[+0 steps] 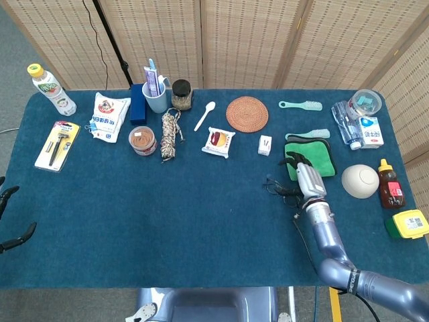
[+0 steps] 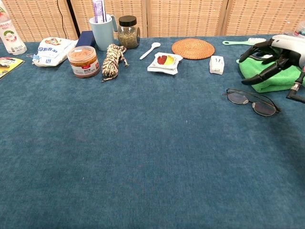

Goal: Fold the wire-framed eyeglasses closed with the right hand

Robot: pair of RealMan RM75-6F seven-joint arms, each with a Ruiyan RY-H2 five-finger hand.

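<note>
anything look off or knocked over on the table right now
One thing stands out. The wire-framed eyeglasses lie flat on the blue tablecloth, apparently intact. The right hand hovers above the folded green cloth, holding nothing. A clear plastic bottle lies on its side at the right back; nothing has spilled.

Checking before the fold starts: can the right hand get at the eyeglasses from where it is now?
Probably yes. The right hand hangs just above and behind the eyeglasses, holding nothing, with only bare blue table around them; the green cloth lies behind, not between.

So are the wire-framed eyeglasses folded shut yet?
Cannot tell. The dark wire-framed eyeglasses lie flat on the blue cloth, temples too thin to make out; the right hand hovers over the green cloth behind them.
</note>
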